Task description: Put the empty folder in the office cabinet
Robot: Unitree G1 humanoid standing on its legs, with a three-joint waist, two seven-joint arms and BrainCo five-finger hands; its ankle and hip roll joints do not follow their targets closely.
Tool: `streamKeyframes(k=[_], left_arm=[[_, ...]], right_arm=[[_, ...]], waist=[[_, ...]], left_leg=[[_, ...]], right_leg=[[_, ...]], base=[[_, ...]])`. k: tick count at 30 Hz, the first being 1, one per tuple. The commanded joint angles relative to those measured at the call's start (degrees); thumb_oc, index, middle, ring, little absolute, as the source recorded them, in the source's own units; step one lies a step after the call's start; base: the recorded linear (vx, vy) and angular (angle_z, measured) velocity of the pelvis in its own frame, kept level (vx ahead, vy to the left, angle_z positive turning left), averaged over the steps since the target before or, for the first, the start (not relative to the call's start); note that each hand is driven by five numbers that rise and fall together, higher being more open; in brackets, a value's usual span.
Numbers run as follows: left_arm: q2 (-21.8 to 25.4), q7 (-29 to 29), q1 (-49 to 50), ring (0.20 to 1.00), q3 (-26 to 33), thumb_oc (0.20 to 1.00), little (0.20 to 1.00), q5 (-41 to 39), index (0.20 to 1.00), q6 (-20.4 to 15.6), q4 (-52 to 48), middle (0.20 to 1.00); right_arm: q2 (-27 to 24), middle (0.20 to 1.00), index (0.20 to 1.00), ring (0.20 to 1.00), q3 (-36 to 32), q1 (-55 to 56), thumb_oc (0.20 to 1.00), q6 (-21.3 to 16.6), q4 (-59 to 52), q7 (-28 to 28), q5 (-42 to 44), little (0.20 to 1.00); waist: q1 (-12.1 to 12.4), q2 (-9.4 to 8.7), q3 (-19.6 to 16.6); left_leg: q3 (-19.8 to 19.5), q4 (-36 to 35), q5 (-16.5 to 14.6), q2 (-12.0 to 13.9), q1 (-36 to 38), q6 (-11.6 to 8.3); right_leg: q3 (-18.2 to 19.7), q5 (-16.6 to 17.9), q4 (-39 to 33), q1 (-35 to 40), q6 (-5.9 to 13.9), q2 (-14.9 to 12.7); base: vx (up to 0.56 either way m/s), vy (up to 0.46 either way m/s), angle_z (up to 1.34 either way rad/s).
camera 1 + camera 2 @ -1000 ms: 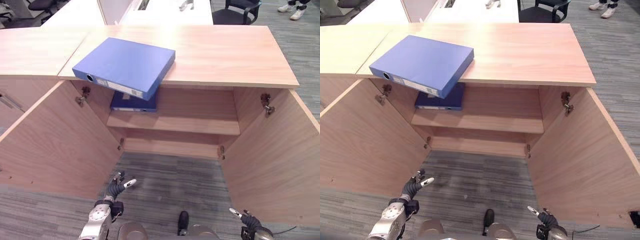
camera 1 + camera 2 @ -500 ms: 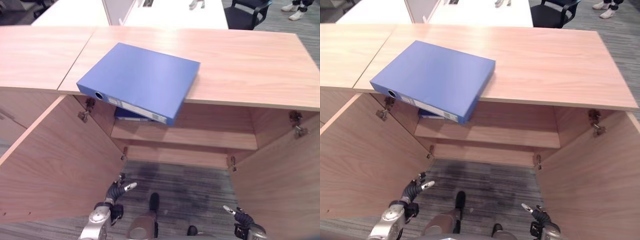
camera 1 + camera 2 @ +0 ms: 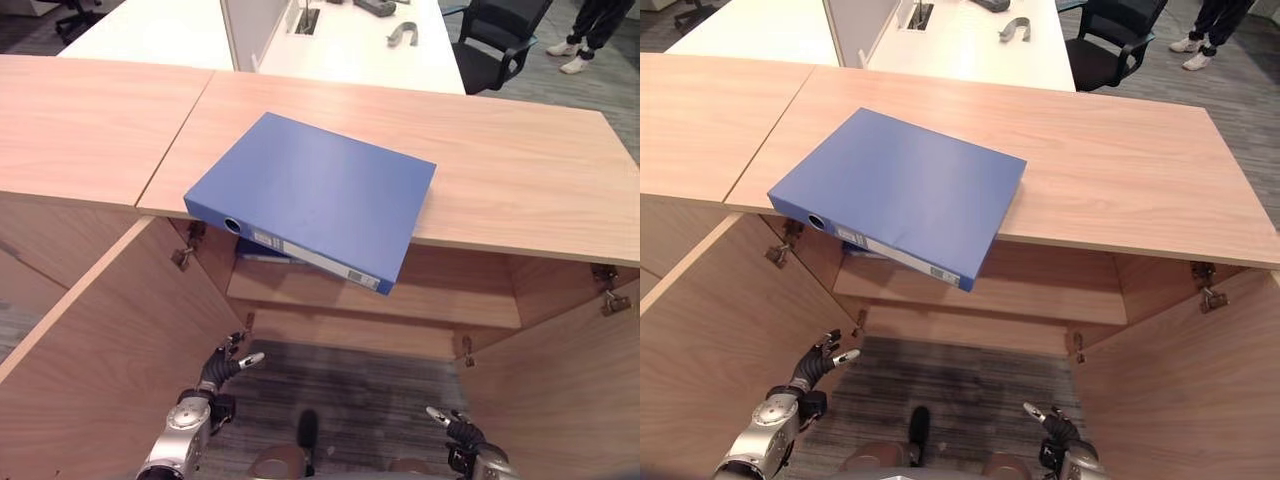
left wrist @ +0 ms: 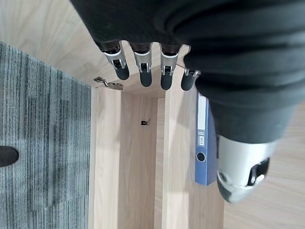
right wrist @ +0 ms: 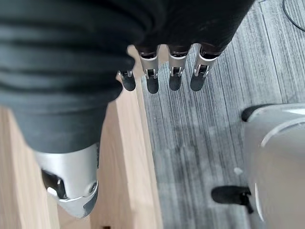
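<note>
Folder (image 3: 315,195): blue lever-arch type, lying flat on the cabinet top (image 3: 520,170), turned at an angle. Its spine end, with finger hole and label, overhangs the top's front edge above the open cabinet (image 3: 400,300).

Second folder (image 3: 262,252): blue, lying on the shelf (image 3: 440,305) at its left end, partly hidden beneath the overhanging one.

Doors: left door (image 3: 110,350) and right door (image 3: 560,380) both swung wide open.

Left hand (image 3: 222,368): low before the cabinet, near the left door, fingers straight and relaxed, holding nothing.

Right hand (image 3: 452,427): low, near the right door, fingers straight, holding nothing.

Handling, by judgement: empty, so likely light; board covers stiff, so it should lift as one flat slab without sagging. The smooth cover may slide under dark fingertips. The best hold looks to be the overhanging spine end, fingers under and thumb on top, or one hand at each long side. The covers may gape if held by one cover alone.

Stage: not yet grasped; both hands well below and apart from it. The bare shelf to the right of the second folder offers room.
</note>
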Motion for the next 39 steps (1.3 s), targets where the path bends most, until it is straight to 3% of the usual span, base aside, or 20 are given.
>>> streamKeyframes(k=[1,8,13,16,19,22,24,27,33,39], left_arm=[[0.11,0.43,-0.02,1.0,2.89,1.0,1.0,0.12,1.0,-2.01,-2.75,1.0],[-0.7,0.68,-0.25,1.0,2.22,1.0,1.0,-0.11,1.0,-2.14,-2.44,1.0],[-2.37,-0.36,0.39,1.0,1.11,1.0,1.0,-0.23,1.0,-1.66,-2.38,1.0],[-3.04,-0.47,0.01,1.0,0.64,1.0,1.0,-0.37,1.0,-1.61,-2.42,1.0],[-3.32,-0.63,-0.16,1.0,0.2,1.0,1.0,-0.66,1.0,-1.71,-3.26,1.0],[-3.41,-0.86,0.11,1.0,0.3,1.0,1.0,-0.99,1.0,-1.59,-3.33,1.0],[-3.76,-0.95,0.27,1.0,0.34,1.0,1.0,-1.32,1.0,-1.51,-3.3,1.0],[-4.06,-1.05,0.93,1.0,0.16,1.0,1.0,-0.79,1.0,-1.21,-3.75,1.0],[-3.89,-1.06,1.02,1.0,-0.03,1.0,1.0,-0.42,1.0,-1.45,-3.76,1.0],[-3.46,-0.98,0.81,1.0,0.27,1.0,1.0,-0.03,1.0,-1.36,-3.46,1.0]], right_arm=[[-1.31,1.0,1.0,1.0,0.39,-0.29,1.0,-0.23,-1.73,0.77,-0.54,1.0],[-1.86,1.0,1.0,1.0,1.0,0.78,1.0,-0.35,-3.23,0.92,-0.6,1.0],[-4.46,1.0,1.0,1.0,0.8,2.04,1.0,-0.88,-3.96,1.04,-1.23,1.0],[-5.94,1.0,1.0,1.0,0.71,1.2,1.0,-0.97,-2.96,0.77,-1.35,1.0],[-7.4,1.0,1.0,1.0,0.11,0.26,1.0,-0.89,-2.15,0.49,-0.69,1.0],[-7.53,1.0,1.0,1.0,0.17,-0.06,1.0,-0.96,-1.7,0.76,-0.34,1.0],[-7.48,1.0,1.0,1.0,0.25,-0.14,1.0,-0.94,-1.33,1.0,-0.4,1.0],[-6.79,1.0,1.0,1.0,-0.12,0.11,1.0,-0.75,-0.45,0.99,0.24,1.0],[-4.88,1.0,1.0,1.0,-0.6,1.0,1.0,-0.59,0.05,1.02,0.96,1.0],[-4.07,1.0,1.0,1.0,-0.84,1.13,1.0,-0.25,-0.27,1.12,1.15,1.0]], waist=[[1.3,0.71,0.63],[0.73,1.32,0.03],[0.36,3.17,1.39],[0.57,3.64,2.31],[0.07,2.51,3.03],[-0.63,1.52,2.51],[-1.37,1.58,1.86],[-2.47,3.12,-0.2],[-2.68,3.24,-1.88],[-2.6,3.26,-2.13]], left_leg=[[-0.01,5.54,-7.81,4.04,-0.65,-5.04],[-0.19,2.81,-4.21,5.52,-1.13,-7.54],[-1.31,1.93,1.43,8.49,-4.11,-12.03],[-2.46,3.52,2.36,9.1,-6.32,-13.44],[-4.29,8.98,-0.71,7.69,-7.21,-12.96],[-5.4,13.12,-5.76,6.73,-4.31,-12.32],[-4.92,13.5,-8.32,7.34,-1.18,-11.89],[-1.25,8.48,-8.08,8.96,2.87,-11.25],[-0.97,2.61,-7.65,7.88,6.44,-10.39],[-1.26,1.29,-7.66,6.83,7.38,-9.4]], right_leg=[[-1.61,5.86,-5.07,2.47,1.48,0.89],[1.96,1.65,-10.43,4.7,-0.87,4.25],[-1.03,1.64,-18.28,8.73,-3.44,8.19],[-2.08,1.46,-18.86,8.87,-4.06,8.78],[-2.84,3.12,-18.81,7.39,-4.61,7.94],[-3.05,3.86,-18.33,6.33,-5.03,7.31],[-3.59,3.69,-17.86,5.61,-5.2,7.53],[-4.87,3.41,-17.09,5.26,-5.13,8.73],[-4.92,3.73,-16.78,6.94,-4.4,8.32],[-4.6,2.81,-12.9,6.23,-4.05,7.02]], base=[[0.0,0.0,0.0],[-0.04,-0.136,-0.03],[-0.12,-0.272,0.25],[-0.17,-0.156,0.47],[-0.22,-0.091,0.09],[-0.13,-0.029,-0.28],[-0.07,0.028,0.08],[0.02,0.081,0.41],[0.04,0.061,0.11],[0.0,0.059,0.1]])
